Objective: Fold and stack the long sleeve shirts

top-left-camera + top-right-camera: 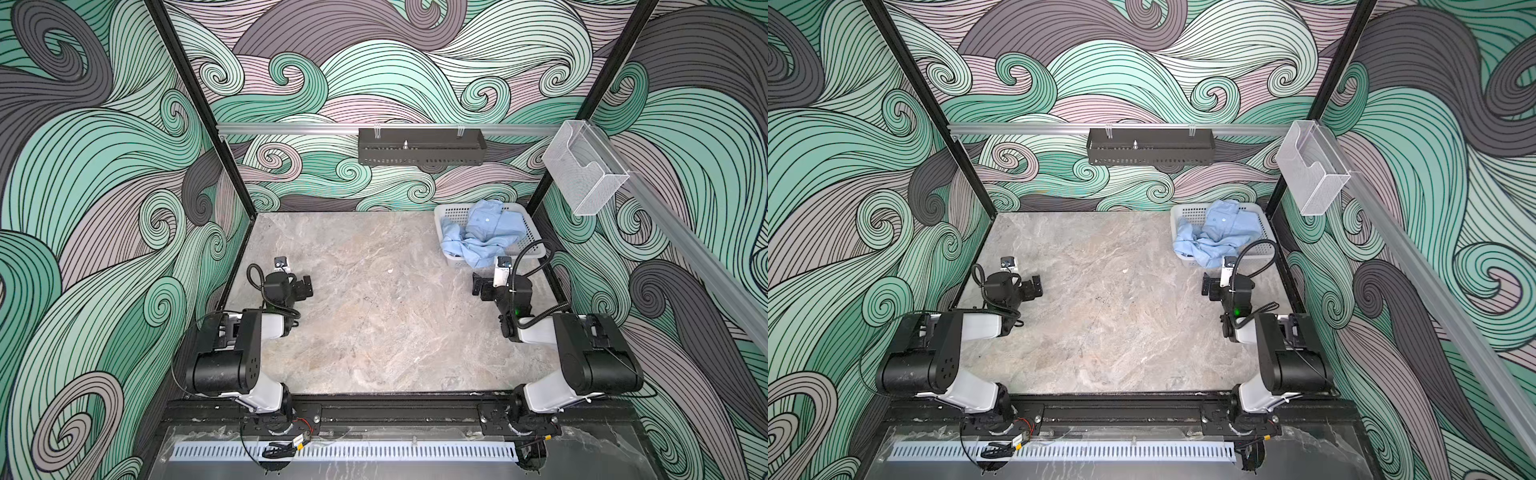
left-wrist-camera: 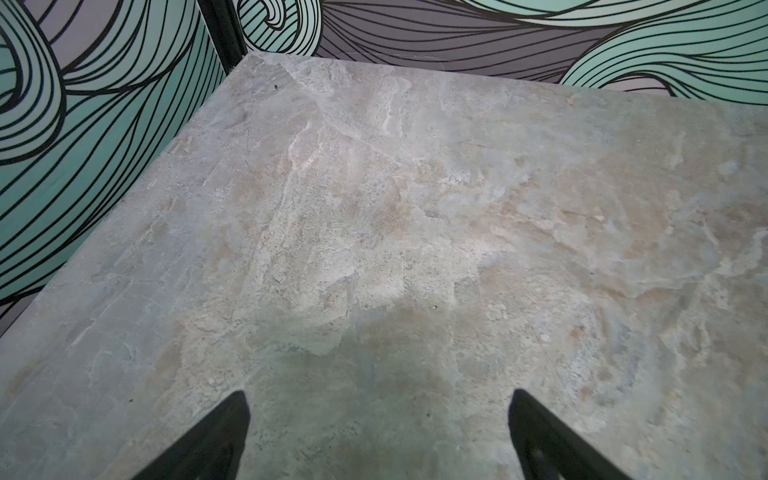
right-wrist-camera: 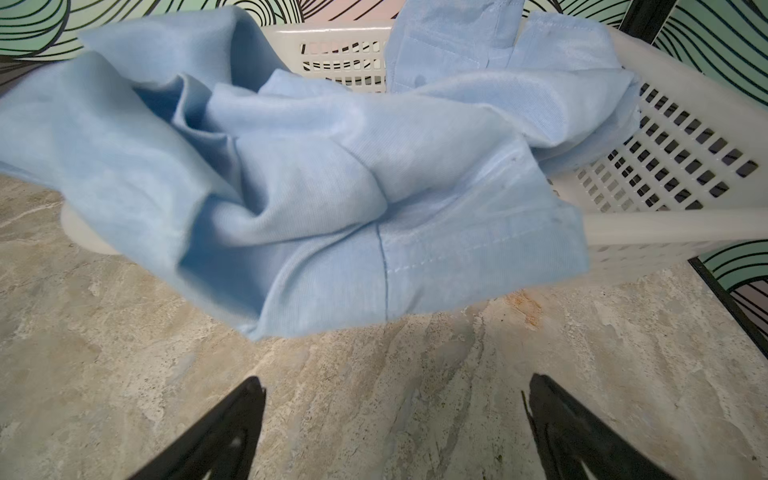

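Now | left pincer (image 2: 378, 399) wide, low over table (image 2: 415, 208) | right pincer (image 3: 395, 386) wide (empty), low, facing shirt (image 3: 332, 187) spilling over basket (image 3: 685, 137)

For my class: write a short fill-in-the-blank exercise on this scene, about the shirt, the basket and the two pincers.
1. The crumpled shirt is light ____.
2. In both top views it sits in a white basket at the far ____ corner of the table.
3. The left pincer and the right pincer both stand ____, holding nothing.
4. The pincer nearer the shirt is the ____ one.

Missing words: blue; right; open; right.
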